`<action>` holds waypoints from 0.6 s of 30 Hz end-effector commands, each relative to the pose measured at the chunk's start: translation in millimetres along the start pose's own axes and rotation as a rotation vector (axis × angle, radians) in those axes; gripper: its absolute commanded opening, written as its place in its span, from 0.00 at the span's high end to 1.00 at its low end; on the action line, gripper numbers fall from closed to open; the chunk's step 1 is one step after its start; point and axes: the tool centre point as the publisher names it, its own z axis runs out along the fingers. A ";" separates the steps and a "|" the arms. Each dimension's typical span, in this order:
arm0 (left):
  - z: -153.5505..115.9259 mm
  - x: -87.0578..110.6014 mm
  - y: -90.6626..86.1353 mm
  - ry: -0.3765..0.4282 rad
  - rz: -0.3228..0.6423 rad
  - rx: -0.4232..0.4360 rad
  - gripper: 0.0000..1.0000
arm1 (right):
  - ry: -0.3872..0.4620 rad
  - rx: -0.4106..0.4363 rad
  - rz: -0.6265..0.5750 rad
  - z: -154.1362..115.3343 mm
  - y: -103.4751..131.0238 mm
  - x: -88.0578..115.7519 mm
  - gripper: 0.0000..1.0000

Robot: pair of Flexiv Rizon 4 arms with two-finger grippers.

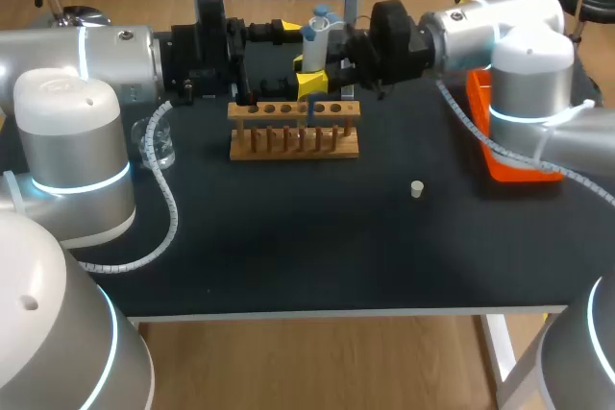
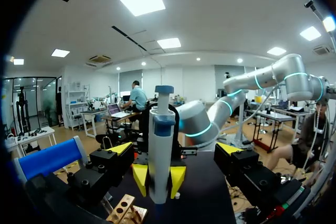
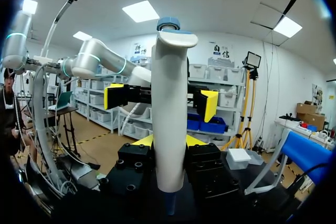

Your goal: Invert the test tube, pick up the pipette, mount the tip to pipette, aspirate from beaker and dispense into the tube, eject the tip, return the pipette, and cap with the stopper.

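The right jaws are gripping the pipette (image 1: 317, 37) from both sides low on its body, holding it upright above the wooden rack (image 1: 293, 141) at the back of the surface (image 1: 288, 247). The left jaws are standing wide open, facing it from the other side and touching nothing. The step is looking like a handover of the pipette from the right jaws to the left. It is calling for bringing the pipette between the open left jaws, the left closing on it before the right let go. Both arms are reaching in level from their sides, meeting over the rack. The beaker (image 1: 159, 141) is standing left of the rack, the stopper (image 1: 416, 188) lying apart on its right.
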 end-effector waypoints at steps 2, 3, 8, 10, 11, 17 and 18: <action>-0.7 1.3 0.8 -0.003 0.001 0.004 0.00 | -0.004 -0.001 0.005 6.8 -2.8 -5.2 1.00; -0.7 1.3 0.8 -0.003 0.001 0.004 0.00 | -0.007 -0.002 0.007 7.3 -3.2 -5.8 1.00; -0.7 1.3 0.8 -0.003 0.001 0.004 0.00 | -0.020 -0.015 0.016 10.4 -5.0 -9.2 1.00; -0.7 1.3 0.8 -0.003 0.001 0.004 0.00 | -0.022 -0.018 0.019 11.6 -5.4 -10.3 1.00; -0.7 1.3 0.8 -0.003 0.001 0.004 0.00 | -0.023 -0.019 0.018 12.4 -5.3 -10.7 1.00; -0.7 1.3 0.8 -0.003 0.001 0.004 0.00 | -0.024 -0.022 0.014 16.4 -4.3 -11.6 1.00; -0.7 1.3 0.8 -0.003 0.001 0.004 0.00 | -0.025 -0.021 0.013 16.8 -4.0 -11.7 1.00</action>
